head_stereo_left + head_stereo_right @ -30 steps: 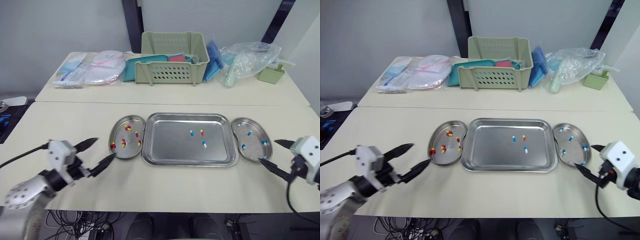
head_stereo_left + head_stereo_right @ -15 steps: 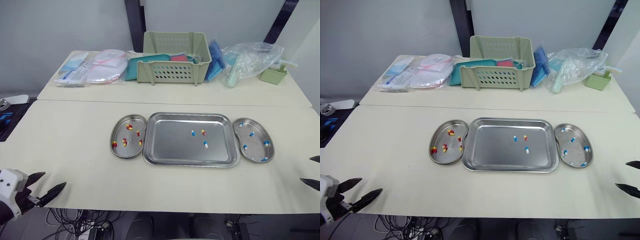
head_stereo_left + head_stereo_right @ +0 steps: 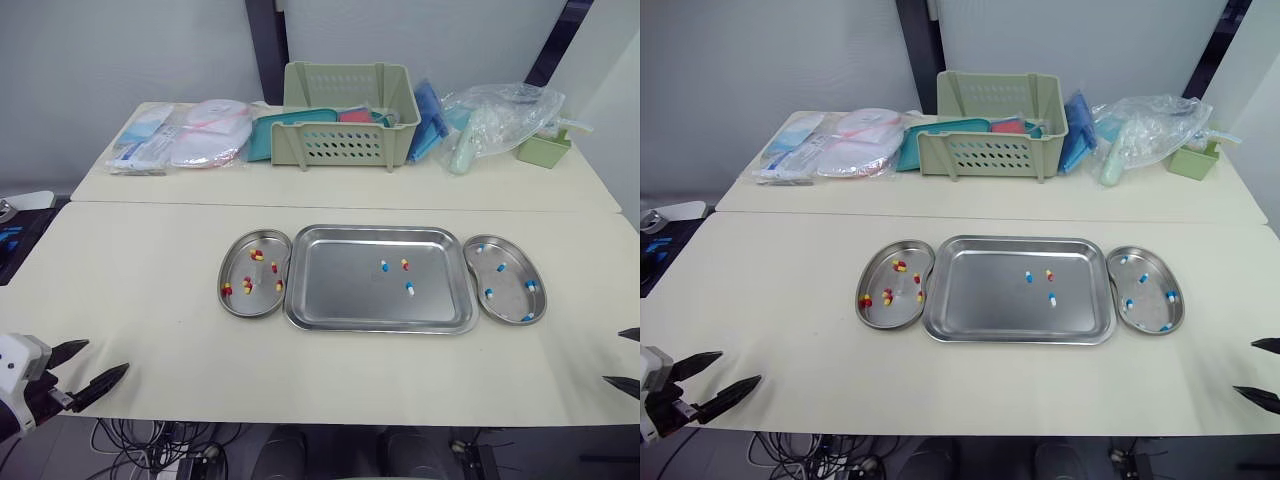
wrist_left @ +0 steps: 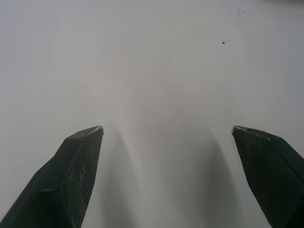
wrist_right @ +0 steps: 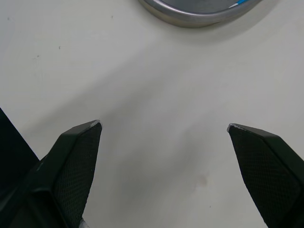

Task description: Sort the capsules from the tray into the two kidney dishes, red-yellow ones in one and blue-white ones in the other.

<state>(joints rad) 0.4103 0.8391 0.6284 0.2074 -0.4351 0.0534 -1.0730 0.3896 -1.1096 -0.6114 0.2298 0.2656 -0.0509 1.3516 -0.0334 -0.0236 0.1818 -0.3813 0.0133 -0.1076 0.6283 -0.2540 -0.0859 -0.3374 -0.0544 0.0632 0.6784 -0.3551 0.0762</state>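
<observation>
The sorting looks mostly done. The tray (image 3: pixel 340 295) lies in the middle of the table (image 3: pixel 150 290), with a kidney dish close against each of its short ends. The left dish (image 3: pixel 238 268), on the robot's left of the tray, holds several red-yellow capsules (image 3: pixel 256 255) and no blue-white one that I can make out. The right dish (image 3: pixel 508 290), on the opposite side of the tray, holds several blue-white capsules (image 3: pixel 501 267) and nothing red-yellow. So far the colours are kept apart as the task asks.

Three capsules remain in the tray, all in its right half. A last red-yellow capsule (image 3: pixel 404 264) lies toward the tray's far rim. A blue-white capsule (image 3: pixel 383 266) lies just beside it on its left, and a second blue-white capsule (image 3: pixel 409 289) sits a little nearer the robot.

The left gripper (image 3: pixel 107 355) hangs at the table's near edge, well apart from the tray and off to its left. Its fingers are spread wide, with only bare tabletop between them. The right gripper (image 3: pixel 615 357) is at the near edge well to the right of the tray, beyond the right dish. It is also wide apart and carries nothing.

I judge that three picks are left: one capsule for the left dish and two for the right.
</observation>
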